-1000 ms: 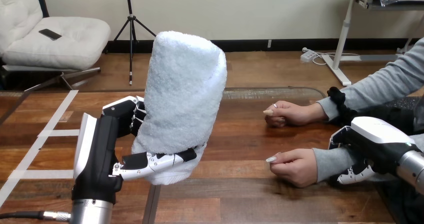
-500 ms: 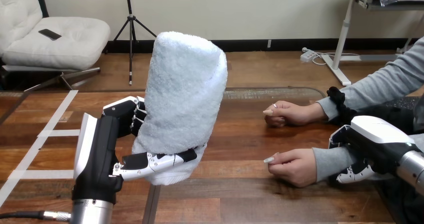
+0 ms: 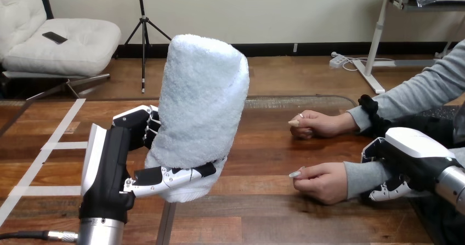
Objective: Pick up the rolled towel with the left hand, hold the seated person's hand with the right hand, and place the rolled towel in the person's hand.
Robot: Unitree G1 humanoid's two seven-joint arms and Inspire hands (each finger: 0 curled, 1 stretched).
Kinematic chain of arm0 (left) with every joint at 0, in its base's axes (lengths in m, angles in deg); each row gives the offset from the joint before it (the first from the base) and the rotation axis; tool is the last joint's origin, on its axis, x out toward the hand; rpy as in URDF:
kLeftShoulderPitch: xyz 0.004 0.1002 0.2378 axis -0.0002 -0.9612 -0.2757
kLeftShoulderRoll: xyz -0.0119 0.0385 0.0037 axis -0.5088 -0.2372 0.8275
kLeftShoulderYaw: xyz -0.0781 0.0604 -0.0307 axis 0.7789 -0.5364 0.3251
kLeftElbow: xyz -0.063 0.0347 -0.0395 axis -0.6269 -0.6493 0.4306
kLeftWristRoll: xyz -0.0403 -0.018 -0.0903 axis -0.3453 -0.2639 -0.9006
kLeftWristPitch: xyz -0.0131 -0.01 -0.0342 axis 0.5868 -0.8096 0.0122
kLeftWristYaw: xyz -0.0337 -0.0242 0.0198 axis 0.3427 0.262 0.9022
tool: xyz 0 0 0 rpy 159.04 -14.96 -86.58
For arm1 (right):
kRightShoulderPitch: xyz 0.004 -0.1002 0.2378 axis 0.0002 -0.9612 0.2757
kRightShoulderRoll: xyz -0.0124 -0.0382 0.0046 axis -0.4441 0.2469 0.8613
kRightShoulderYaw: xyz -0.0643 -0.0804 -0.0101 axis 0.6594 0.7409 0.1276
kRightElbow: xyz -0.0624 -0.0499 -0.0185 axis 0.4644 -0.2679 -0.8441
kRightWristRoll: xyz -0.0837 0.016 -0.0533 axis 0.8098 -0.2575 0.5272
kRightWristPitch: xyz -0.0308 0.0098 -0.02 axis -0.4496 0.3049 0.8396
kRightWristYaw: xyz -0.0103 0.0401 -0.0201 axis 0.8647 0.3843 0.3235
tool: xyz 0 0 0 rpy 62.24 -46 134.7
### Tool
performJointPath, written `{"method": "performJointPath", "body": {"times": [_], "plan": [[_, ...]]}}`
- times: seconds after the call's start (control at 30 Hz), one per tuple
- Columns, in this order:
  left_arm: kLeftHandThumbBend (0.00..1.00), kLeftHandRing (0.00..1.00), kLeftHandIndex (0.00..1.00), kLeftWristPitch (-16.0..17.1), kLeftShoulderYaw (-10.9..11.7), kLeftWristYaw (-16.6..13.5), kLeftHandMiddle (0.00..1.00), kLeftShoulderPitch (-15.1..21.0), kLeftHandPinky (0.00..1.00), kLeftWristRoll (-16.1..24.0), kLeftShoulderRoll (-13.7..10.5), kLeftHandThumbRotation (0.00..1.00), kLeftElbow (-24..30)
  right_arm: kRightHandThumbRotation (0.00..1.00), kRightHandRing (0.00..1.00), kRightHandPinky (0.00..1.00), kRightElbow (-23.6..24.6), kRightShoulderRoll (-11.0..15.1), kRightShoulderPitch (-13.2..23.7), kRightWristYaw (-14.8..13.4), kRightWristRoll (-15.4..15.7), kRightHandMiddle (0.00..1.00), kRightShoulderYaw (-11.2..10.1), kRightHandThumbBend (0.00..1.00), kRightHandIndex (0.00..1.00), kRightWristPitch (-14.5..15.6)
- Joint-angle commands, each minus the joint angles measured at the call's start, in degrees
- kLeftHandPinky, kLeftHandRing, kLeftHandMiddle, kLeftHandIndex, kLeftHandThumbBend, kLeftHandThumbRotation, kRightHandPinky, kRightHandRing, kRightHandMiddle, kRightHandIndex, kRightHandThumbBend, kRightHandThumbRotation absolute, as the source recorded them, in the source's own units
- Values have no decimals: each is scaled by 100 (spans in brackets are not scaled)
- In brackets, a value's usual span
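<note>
Barely anything has moved since a second ago: the person's nearer hand (image 3: 321, 182) has crept slightly leftward on the bench (image 3: 263, 146). At the left, the left hand (image 3: 118, 163) is raised above the bench, thumb and fingers curled round the lower part of the rolled towel (image 3: 203, 108), which stands upright in that grip and hides part of the fingers behind it. Further right the person's farther hand (image 3: 318, 124) rests fisted on the bench. At the far right, the right hand (image 3: 411, 146) lies against the grey sleeve behind the nearer hand; whether it grips I cannot tell, as the contact is hidden
</note>
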Motion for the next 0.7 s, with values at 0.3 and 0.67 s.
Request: {"method": "performJointPath", "body": {"times": [0.3, 0.67], "plan": [[65, 31, 39, 106, 51, -21, 35, 327, 28, -104, 17, 0, 226, 0, 34, 29, -6, -25, 424, -140, -86, 39, 15, 50, 41, -154], [65, 32, 39, 104, 50, -39, 35, 325, 28, -76, 24, 0, 224, 0, 32, 28, -24, -32, 423, -109, -140, 38, -22, 50, 39, -193]]}}
